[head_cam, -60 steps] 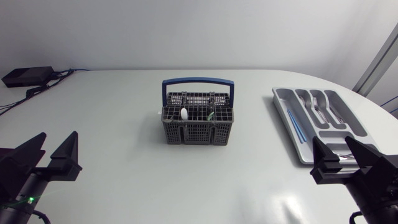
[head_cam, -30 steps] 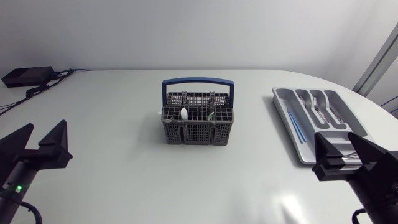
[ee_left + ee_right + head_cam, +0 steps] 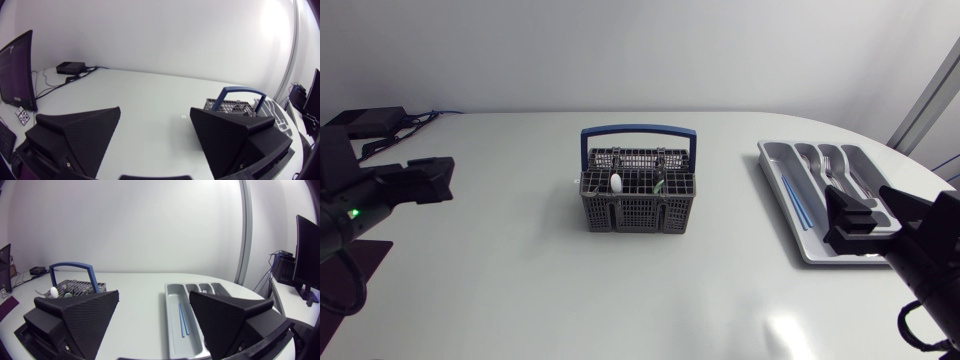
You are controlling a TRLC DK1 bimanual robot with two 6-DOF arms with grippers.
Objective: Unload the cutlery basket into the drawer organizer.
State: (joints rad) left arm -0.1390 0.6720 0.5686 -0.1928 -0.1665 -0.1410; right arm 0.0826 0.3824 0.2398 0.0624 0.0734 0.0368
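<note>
White tabletop (image 3: 520, 270) holds a grey mesh plastic cutlery basket with a blue hoop handle (image 3: 638, 200) at its centre. Right of the basket lies the grey compartmented drawer organizer (image 3: 778, 165). The left gripper (image 3: 155, 111) and right gripper (image 3: 154, 294) flank the basket, well apart from it. Both gape empty, likely ready to pick.

Hand (image 3: 154, 294) hanging spread above the tabletop (image 3: 135, 286)
The drawer organizer (image 3: 168, 311), holding blue sticks (image 3: 183, 318), is lying just ahead, partly behind one finger; the cutlery basket (image 3: 82, 286) is standing farther off, past the other.
</note>
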